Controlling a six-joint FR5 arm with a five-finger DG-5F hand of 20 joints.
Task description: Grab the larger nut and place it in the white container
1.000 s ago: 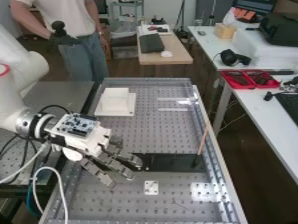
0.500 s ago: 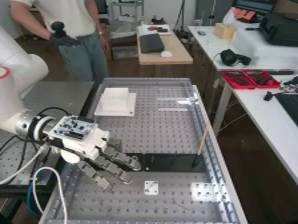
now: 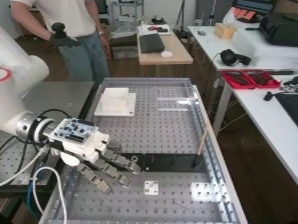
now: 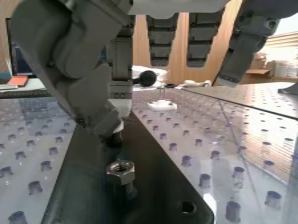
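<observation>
- Dark grey robot hand [image 3: 112, 173]: open, fingers extended beside the arm-side end of a flat black strip [image 3: 169, 162].
- Silver metal hex nut [image 4: 121, 171]: on that strip, near the thumb.
- Small white square plate [image 3: 151, 187]: beside the strip, on the perforated grey desk [image 3: 120, 210].
- Thin wooden stick [image 3: 203, 141]: leaning by the desk's right edge.
- White square container [image 3: 116, 99]: near its far left corner.

We get fairly bright, soft light in the high view — white glare on the perforated bench [image 3: 171, 210], dimness over the floor [image 3: 233, 175] — and, in the wrist view, warm reflections across the bench with small highlights on the nut [image 4: 120, 172].
</observation>
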